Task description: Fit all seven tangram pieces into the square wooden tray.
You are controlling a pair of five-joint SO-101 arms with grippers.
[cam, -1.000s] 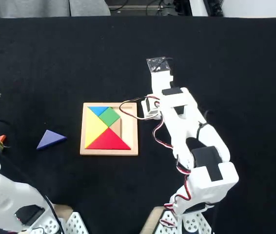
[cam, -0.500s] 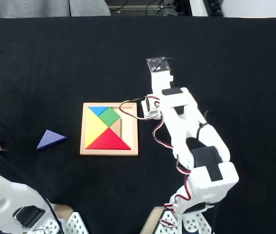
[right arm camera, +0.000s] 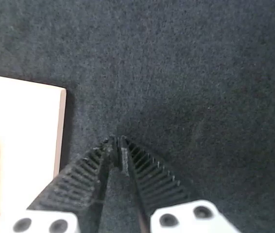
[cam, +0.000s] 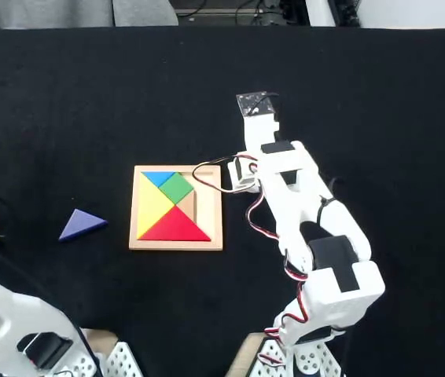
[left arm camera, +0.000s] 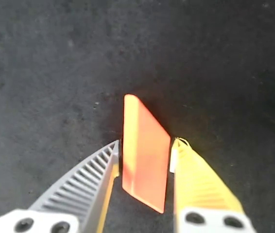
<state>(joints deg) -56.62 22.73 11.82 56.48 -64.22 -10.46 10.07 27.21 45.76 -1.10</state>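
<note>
Overhead, the square wooden tray [cam: 216, 236] lies mid-table with a blue piece [cam: 158, 177], a green piece [cam: 177, 188], a yellow piece [cam: 153, 208] and a red piece [cam: 175, 226] in it. Bare wood shows along its right side. A purple triangle [cam: 81, 225] lies on the black cloth [cam: 89, 102] well to the tray's left. The left arm is cut off at the table's left edge, and an orange speck at its tip is too small to read. Up close, the left gripper [left arm camera: 146, 145] is part open around an orange piece [left arm camera: 145, 155], which lies on the cloth. The right gripper [right arm camera: 116, 143] has its jaws pressed together just beside the tray's edge; from above, the arm's own body hides it.
</note>
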